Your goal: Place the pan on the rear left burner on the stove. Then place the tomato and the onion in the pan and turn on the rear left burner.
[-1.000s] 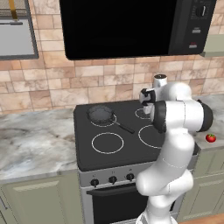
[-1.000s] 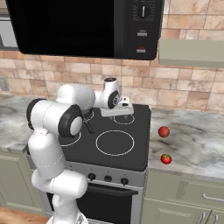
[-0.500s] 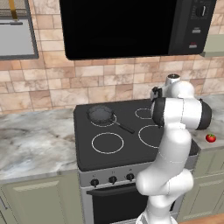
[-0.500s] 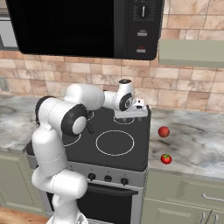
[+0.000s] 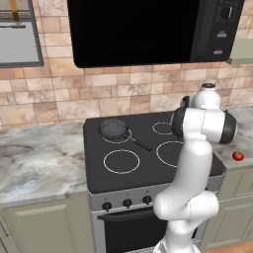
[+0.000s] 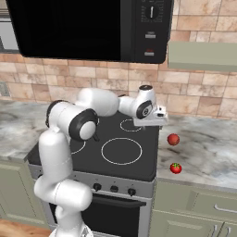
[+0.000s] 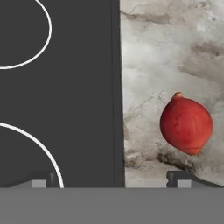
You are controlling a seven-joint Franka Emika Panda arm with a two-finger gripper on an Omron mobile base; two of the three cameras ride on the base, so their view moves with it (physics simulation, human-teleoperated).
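Item: gripper [image 6: 150, 121], jaws spread wide and empty, poised over the right edge of the stove [image 6: 134, 170], just above the seam with the counter. Item: onion [image 7: 187, 125], reddish-orange, pointed tip up-frame in the hand view, lying on the marble counter [image 7: 175, 52] at about two o'clock from the gripper's midline; long axis roughly twelve-to-six; untouched. A sideways shift toward the counter looks needed before descent. Item: tomato [image 6: 175, 168], green-capped, nearer the counter's front edge, well apart from the gripper. Item: pan [image 5: 114, 129], seated on the rear left burner [image 5: 118, 139], handle toward four o'clock, empty. Setting: black glass cooktop, tan brick backsplash, microwave [image 5: 148, 29] overhead, green cabinets [image 6: 194, 208] below.
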